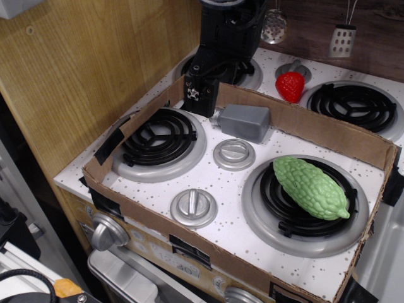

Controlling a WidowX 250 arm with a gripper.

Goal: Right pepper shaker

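- Grey, blocky pepper shaker (245,121) lies on its side, silver ball top pointing left, far of centre.
- I can't tell my gripper's (201,95) opening; it's just left of the shaker.

Below my one end effector (201,95) I count four coil burners: front left (159,137), front right (307,197), back right (355,104), and a back left one (243,72) mostly hidden behind my arm. On the surface (214,183) I count two flat round silver knobs (234,153) (194,207) between the front burners, with two more front-panel knobs (106,232) below the edge. There is one grey pepper shaker (243,120), one green bitter melon (310,187), one strawberry (290,86), one small white grater (342,39) and one cardboard surround (328,129).
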